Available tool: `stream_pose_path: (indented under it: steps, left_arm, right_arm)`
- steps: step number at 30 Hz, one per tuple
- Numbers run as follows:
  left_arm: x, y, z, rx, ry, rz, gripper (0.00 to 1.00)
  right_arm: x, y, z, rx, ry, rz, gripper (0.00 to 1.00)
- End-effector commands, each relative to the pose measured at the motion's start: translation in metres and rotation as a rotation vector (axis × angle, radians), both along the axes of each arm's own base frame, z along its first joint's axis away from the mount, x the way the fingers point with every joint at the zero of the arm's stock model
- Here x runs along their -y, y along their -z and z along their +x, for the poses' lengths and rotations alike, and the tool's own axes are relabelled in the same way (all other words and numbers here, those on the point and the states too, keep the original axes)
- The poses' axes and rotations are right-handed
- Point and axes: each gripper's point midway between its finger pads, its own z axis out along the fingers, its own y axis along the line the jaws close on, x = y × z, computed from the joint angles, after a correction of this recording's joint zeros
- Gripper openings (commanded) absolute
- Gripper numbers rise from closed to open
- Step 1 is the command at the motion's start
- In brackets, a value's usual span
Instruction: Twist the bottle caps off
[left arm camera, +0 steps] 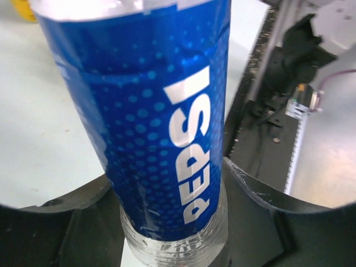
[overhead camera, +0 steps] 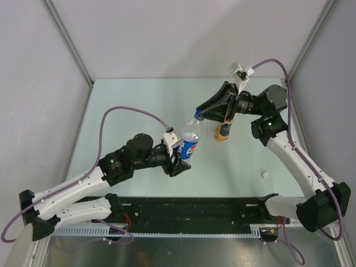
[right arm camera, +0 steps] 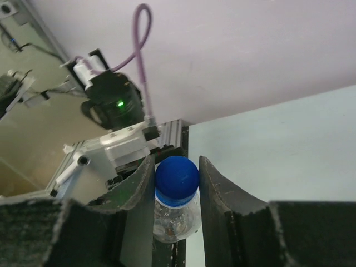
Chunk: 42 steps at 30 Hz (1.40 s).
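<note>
Right gripper (right arm camera: 177,167) pinches blue cap (right arm camera: 177,177); left gripper (left arm camera: 167,214) clasps bottle (left arm camera: 139,111).

The surface (overhead camera: 133,100) is a pale green sheet, boxed in by plain grey-white walls (overhead camera: 178,33), with slim metal posts (overhead camera: 69,41) in the two far corners. Along its near edge lies a black slotted rail (overhead camera: 189,211), with a white toothed strip (overhead camera: 83,229) just in front.

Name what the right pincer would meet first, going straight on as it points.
The blue cap, clamped in the right pincer atop the water bottle; behind that, probably the left arm's wrist, though depth is unclear.
</note>
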Motion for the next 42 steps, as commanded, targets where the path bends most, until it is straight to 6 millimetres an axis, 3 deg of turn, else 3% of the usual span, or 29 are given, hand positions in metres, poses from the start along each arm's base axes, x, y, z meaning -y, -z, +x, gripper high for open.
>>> stream_pose_path:
  steps: [1,8,12,17,24,30,34,42]
  left_arm:
    - [0.022,-0.077,-0.046,0.126,0.329,-0.299,0.0]
    - [0.011,-0.101,-0.087,0.2,0.561,-0.463,0.0]
    - [0.008,-0.105,-0.095,0.206,0.605,-0.485,0.0]
    - [0.009,-0.104,-0.091,0.195,0.586,-0.482,0.0]
    - [0.01,-0.098,-0.069,0.192,0.458,-0.475,0.0]
    - [0.007,-0.085,-0.042,0.186,0.297,-0.417,0.0]
    - [0.003,-0.076,-0.02,0.192,0.182,-0.35,0.0]
    - [-0.007,-0.059,0.016,0.177,-0.028,-0.262,0.0]
  right_arm:
    - [0.003,-0.001,-0.036,0.12,-0.16,0.001,0.0]
    - [0.005,-0.007,-0.056,0.197,-0.225,0.008,0.0]
    - [0.007,-0.01,-0.06,0.222,-0.225,0.014,0.0]
    - [0.008,-0.014,-0.057,0.218,-0.2,0.026,0.03]
    - [0.009,-0.019,-0.051,0.181,-0.162,0.043,0.5]
    - [0.017,-0.026,-0.046,0.175,-0.104,0.056,0.8]
    - [0.021,-0.031,-0.043,0.184,-0.068,0.065,0.91]
    - [0.024,-0.039,-0.03,0.155,0.016,0.099,0.98]
